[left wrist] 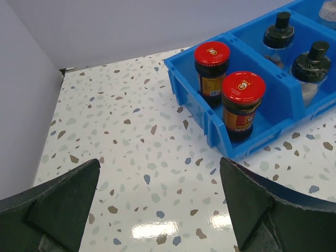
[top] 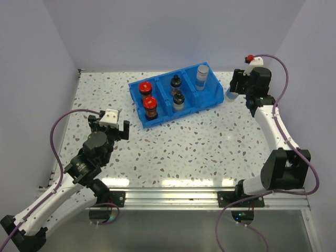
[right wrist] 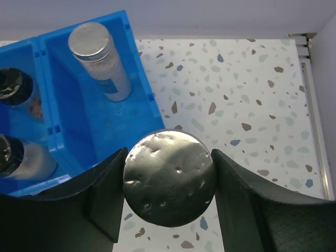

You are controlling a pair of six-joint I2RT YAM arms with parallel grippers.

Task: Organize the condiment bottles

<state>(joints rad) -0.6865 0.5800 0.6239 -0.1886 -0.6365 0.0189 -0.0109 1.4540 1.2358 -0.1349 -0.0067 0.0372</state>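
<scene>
The blue bin holds two red-capped jars in its left compartment, two black-capped jars in the middle one, and one silver-capped jar in the right one. My right gripper is shut on the second silver-capped jar, just outside the bin's right end. In the right wrist view its round silver cap fills the gap between the fingers. My left gripper is open and empty over the table, left of the bin and near the red-capped jars.
White walls close the table at the back and both sides. A metal rail runs along the near edge between the arm bases. The bin's right wall lies close to the held jar.
</scene>
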